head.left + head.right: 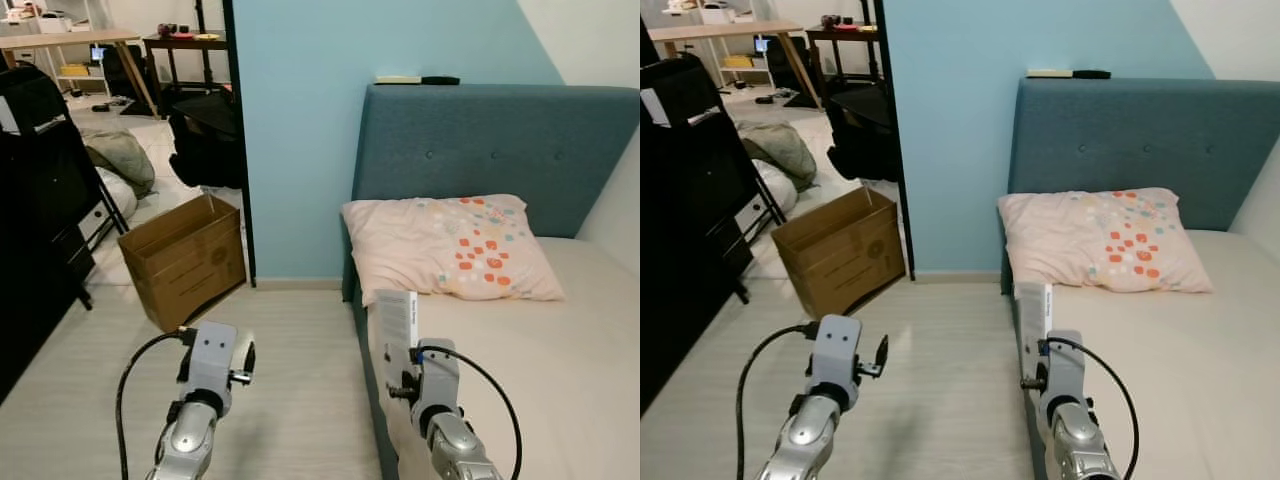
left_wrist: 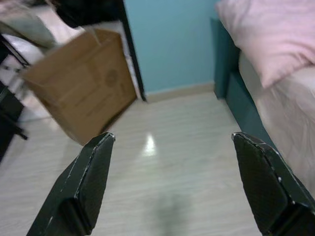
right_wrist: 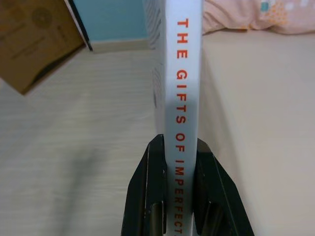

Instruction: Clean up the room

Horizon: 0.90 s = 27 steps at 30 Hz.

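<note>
**Book in the right jaws at the bed's near side edge**

The right gripper (image 3: pixel 179 162) has its jaws pinched tight on a white book (image 3: pixel 183 73), spine outward, with red lettering that reads "THE GIFTS OF IMPERFECT…". The book stands upright above the wrist, right at the side edge of the bed (image 1: pixel 560 360), over the line where mattress meets floor. The left gripper (image 2: pixel 172 182) hangs over the floor (image 1: pixel 290 390) with its jaws spread wide and nothing between them.

Between the bed's side edge and the dark furniture (image 1: pixel 40 230) on the robot's left runs a strip of pale wood-look floor, bare in front of both arms up to the blue wall (image 1: pixel 300 130). An open cardboard box (image 1: pixel 185 258) sits on the floor at the far end of that strip, just beside the black edge of the wall's end, tilted a little toward the robot. Past the box the floor continues into another room with a wooden worktop (image 1: pixel 70 40), bags and heaped cloth.

The mattress is covered in a plain pale sheet, smooth and flat. A pink pillow (image 1: pixel 445 245) with orange and teal spots lies at the head end, touching the teal upholstered headboard (image 1: pixel 500 150). On the headboard's top edge rests a thin flat object with a dark end; what it is cannot be told.
</note>
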Available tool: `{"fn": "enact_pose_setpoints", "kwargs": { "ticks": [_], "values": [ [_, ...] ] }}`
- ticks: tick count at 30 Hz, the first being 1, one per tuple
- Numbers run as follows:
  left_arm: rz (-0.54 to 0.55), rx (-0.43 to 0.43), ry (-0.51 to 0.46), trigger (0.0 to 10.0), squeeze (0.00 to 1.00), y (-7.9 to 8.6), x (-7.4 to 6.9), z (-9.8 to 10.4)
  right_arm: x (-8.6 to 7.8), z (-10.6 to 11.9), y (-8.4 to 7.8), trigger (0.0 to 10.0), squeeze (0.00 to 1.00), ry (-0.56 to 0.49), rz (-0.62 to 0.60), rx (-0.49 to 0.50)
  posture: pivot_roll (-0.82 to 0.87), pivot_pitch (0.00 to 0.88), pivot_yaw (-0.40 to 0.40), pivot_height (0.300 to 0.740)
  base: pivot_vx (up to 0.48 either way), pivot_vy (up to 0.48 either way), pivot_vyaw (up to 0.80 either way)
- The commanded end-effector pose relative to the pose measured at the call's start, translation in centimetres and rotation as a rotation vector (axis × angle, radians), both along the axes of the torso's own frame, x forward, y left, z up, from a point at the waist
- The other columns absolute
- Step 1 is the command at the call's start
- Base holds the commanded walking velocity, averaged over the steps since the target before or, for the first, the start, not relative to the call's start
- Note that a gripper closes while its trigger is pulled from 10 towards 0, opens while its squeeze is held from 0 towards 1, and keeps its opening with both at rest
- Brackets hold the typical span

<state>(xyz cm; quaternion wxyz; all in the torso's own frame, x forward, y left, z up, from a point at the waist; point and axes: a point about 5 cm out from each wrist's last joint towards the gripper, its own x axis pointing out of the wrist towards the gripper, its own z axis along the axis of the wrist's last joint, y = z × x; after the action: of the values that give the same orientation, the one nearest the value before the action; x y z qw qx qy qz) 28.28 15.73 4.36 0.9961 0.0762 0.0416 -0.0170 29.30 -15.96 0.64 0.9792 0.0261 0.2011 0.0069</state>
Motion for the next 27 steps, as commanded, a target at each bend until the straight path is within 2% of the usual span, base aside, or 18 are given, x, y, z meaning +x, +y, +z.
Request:
{"fn": "enact_pose_setpoints", "kwargs": {
  "ticks": [1,16,21,27],
  "values": [
    [-0.006,-0.006,-0.007,10.0,0.0,-0.23,0.19,0.23,0.15,0.3,-0.3,10.0,0.0,-0.022,-0.004,-0.004,0.01,0.031,-0.032,0.74,0.349,0.0,0.0],
    [-0.013,-0.004,-0.006,10.0,0.0,-0.1,0.05,0.19,0.01,0.21,-0.19,10.0,0.0,-0.02,-0.008,-0.002,0.0,0.024,-0.027,0.74,0.347,0.0,0.0],
    [-0.017,-0.004,-0.006,10.0,0.0,-0.15,0.11,0.19,-0.05,0.16,-0.32,10.0,0.0,-0.02,-0.014,0.001,0.01,0.022,-0.025,0.74,0.34,0.0,-0.7],
    [-0.02,-0.003,-0.007,10.0,0.0,-0.15,0.16,0.27,-0.01,0.21,-0.31,10.0,0.0,-0.023,-0.017,-0.001,0.01,0.025,-0.022,0.74,0.337,0.0,0.0]
  ]
}}
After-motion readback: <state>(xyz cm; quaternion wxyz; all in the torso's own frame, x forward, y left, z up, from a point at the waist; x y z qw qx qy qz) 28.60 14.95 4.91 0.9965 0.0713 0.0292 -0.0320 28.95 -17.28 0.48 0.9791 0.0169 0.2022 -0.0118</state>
